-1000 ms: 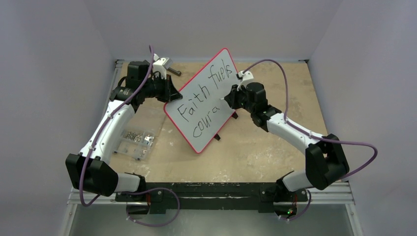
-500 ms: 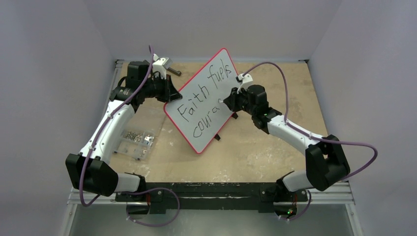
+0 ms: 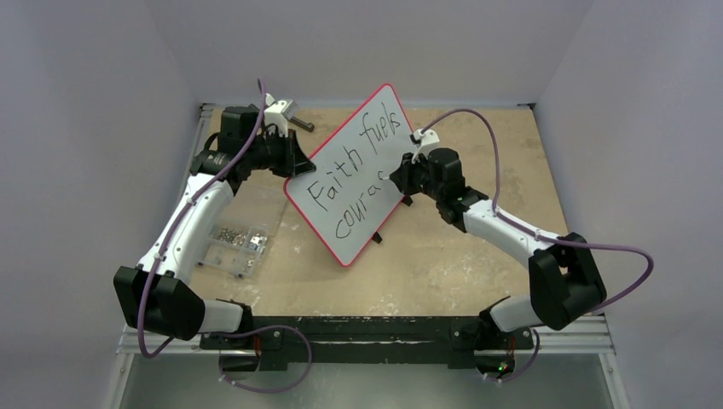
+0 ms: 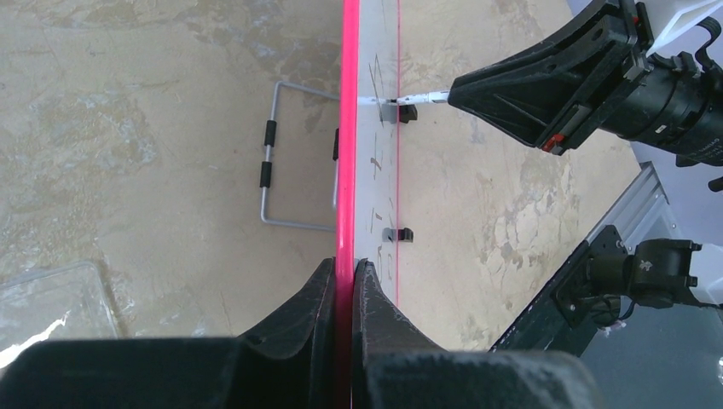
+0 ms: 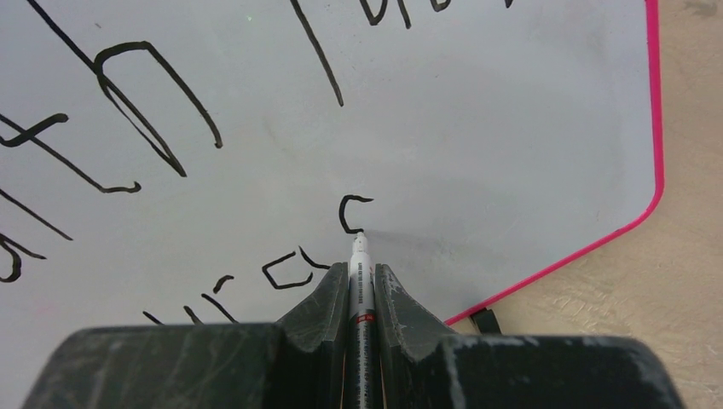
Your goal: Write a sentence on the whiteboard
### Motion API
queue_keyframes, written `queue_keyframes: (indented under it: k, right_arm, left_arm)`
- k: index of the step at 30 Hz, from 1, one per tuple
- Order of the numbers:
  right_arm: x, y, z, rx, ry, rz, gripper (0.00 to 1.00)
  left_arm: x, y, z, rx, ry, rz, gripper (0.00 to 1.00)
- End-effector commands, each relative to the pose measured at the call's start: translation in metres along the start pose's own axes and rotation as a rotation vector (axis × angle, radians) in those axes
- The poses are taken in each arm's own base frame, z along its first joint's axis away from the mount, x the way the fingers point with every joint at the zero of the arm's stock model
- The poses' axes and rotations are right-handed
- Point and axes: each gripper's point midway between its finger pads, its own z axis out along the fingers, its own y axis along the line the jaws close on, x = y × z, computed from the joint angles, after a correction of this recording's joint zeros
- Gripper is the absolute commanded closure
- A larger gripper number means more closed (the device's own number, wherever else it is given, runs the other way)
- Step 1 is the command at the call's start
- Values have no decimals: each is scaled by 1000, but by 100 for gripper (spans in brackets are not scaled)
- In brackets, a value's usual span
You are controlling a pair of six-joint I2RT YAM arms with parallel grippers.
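Note:
The whiteboard [image 3: 354,175], white with a red rim, stands tilted in mid-table. My left gripper [image 3: 294,164] is shut on its left rim [image 4: 349,170]. The sentence [image 3: 358,162] reads "Faith fuels" on the upper line and "coura" plus a fresh curved stroke [image 5: 349,213] on the lower. My right gripper [image 3: 397,175] is shut on a white marker [image 5: 361,290]. The marker tip [image 5: 359,235] touches the board at the end of that stroke. In the left wrist view the marker [image 4: 418,99] meets the board face from the right.
A clear plastic box [image 3: 234,243] of small metal parts lies left of the board. A wire stand [image 4: 281,153] lies on the table behind the board. A black foot [image 5: 486,320] sits under the board's lower right rim. Grey walls enclose the table.
The right gripper has moved slightly down at the lower line, and a new curved stroke has appeared after "coura". The left arm and the board have stayed still.

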Motion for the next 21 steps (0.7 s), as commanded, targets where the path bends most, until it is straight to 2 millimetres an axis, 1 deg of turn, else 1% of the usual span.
queue_keyframes:
  k: [1, 5, 9, 16, 21]
  right_arm:
    - [-22, -2, 8, 37, -36, 5, 100]
    - [-33, 0, 12, 38, -50, 4, 100]
    - [-38, 3, 14, 28, -58, 3, 100]
    - [-38, 5, 13, 13, -63, 6, 100]
    - [-44, 8, 11, 6, -84, 11, 100]
  left_arm:
    - [-19, 12, -8, -75, -75, 91, 100]
    - [-19, 12, -9, -75, -77, 92, 100]
    - [-19, 12, -8, -75, -76, 92, 100]
    - [-19, 11, -9, -74, -78, 93, 100]
    - [-19, 11, -9, -73, -77, 93, 100]
